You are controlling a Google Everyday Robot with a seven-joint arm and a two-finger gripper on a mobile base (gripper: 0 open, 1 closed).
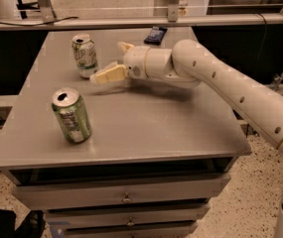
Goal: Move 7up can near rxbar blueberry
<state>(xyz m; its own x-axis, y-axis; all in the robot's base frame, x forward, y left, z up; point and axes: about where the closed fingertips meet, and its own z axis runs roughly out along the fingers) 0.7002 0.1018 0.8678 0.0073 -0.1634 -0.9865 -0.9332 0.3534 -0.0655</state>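
Right now the pale white-and-green 7up can [85,55] stands at ten o'clock on the grey worktop [156,123], not yet grabbed. The cream hand [107,62], spread wide, is just beside it. The flat dark-blue rxbar blueberry [155,34] lies at twelve o'clock.

No readable text, possibly lettering on 7up can [85,55], end effector [108,62] beside it
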